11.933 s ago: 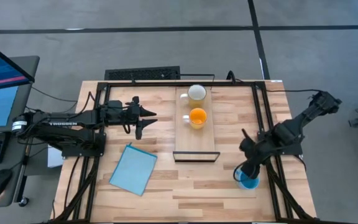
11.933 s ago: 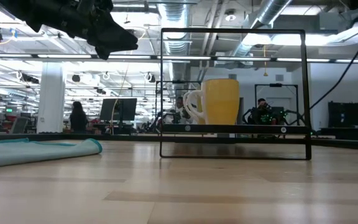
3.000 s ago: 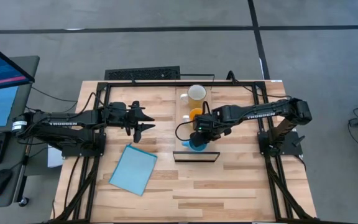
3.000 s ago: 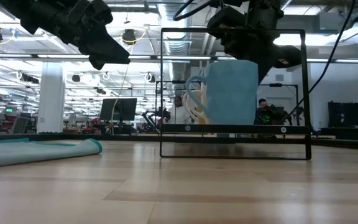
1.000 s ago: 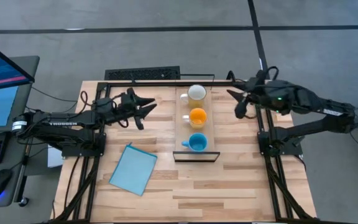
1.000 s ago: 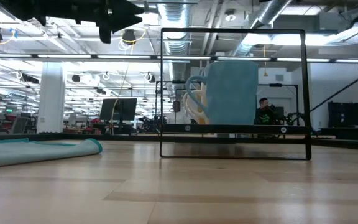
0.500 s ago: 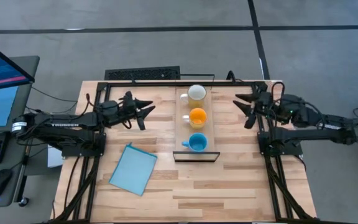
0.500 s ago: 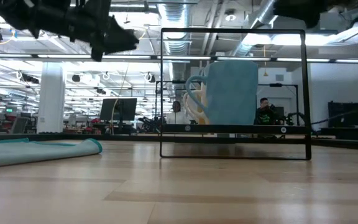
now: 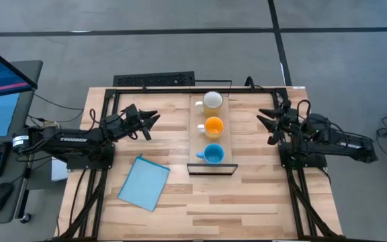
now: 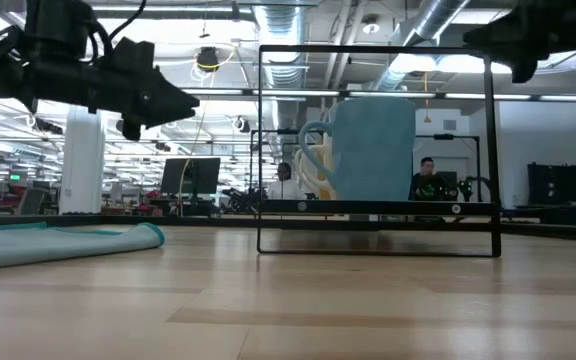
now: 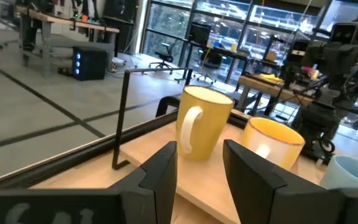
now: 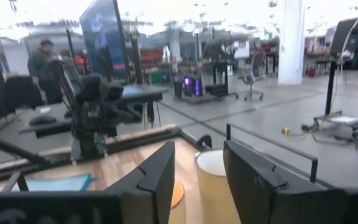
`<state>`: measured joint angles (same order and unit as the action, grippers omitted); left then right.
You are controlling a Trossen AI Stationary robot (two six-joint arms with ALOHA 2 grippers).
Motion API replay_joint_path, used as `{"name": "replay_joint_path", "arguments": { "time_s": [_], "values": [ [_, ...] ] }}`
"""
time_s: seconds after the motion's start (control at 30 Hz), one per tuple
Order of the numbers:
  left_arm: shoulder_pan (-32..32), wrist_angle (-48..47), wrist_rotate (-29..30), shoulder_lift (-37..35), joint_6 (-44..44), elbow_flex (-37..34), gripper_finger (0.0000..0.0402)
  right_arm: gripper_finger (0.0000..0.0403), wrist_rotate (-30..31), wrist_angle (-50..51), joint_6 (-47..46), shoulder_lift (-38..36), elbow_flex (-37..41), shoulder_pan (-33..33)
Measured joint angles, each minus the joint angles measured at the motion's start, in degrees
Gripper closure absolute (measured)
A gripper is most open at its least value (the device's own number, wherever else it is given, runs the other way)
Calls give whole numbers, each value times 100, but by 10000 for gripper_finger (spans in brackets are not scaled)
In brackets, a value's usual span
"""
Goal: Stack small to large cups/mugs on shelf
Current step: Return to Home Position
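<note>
Three mugs stand in a row on the long light-wood shelf [image 9: 211,158]: the pale yellow mug [image 9: 211,100] at the far end, the orange mug [image 9: 213,126] in the middle, the bright blue mug [image 9: 213,154] nearest the dark front edge. In the low view the blue mug [image 10: 368,150] hides most of the others. My left gripper [image 9: 150,121] hovers open to the left of the shelf; its wrist view shows the yellow mug [image 11: 202,121] and the orange mug [image 11: 272,143]. My right gripper [image 9: 269,124] hovers open to the right of the shelf, by the table's right edge.
A flat light-blue sheet [image 9: 144,181] lies on the table's near left part, seen low as a rolled edge [image 10: 63,243]. A black wire frame [image 10: 378,150] stands around the shelf. A keyboard [image 9: 154,80] sits beyond the far edge. People show in the room behind.
My right gripper has drawn back from near the shelf's front end toward the table's right edge and come higher. My left gripper has pulled back a little toward the table's left edge and dropped lower. The three mugs have stayed put.
</note>
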<state>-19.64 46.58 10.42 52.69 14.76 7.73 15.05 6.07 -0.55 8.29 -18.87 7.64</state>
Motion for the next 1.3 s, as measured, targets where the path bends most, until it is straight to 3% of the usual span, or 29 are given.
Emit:
{"name": "replay_joint_path", "arguments": {
  "time_s": [0.23,0.43,0.63,0.8,1.03,1.3],
  "values": [
    [-9,122,91,-101,101,-315,281,246,355,-219,97,-833,574,2],
    [-12,137,555,-941,195,-713,281,243,452,-256,4,-809,767,104],
    [-17,-1054,691,-1952,14,-702,281,247,452,-149,-36,-819,823,463],
    [-19,-2134,1520,-2591,-102,-703,281,247,454,-113,55,-817,823,895],
    [-20,-2831,2493,-3401,-561,-705,281,247,468,242,49,-817,823,1606],
    [-20,-4108,3209,-4317,-648,-705,281,249,463,441,114,-817,823,2249]
  ]
}}
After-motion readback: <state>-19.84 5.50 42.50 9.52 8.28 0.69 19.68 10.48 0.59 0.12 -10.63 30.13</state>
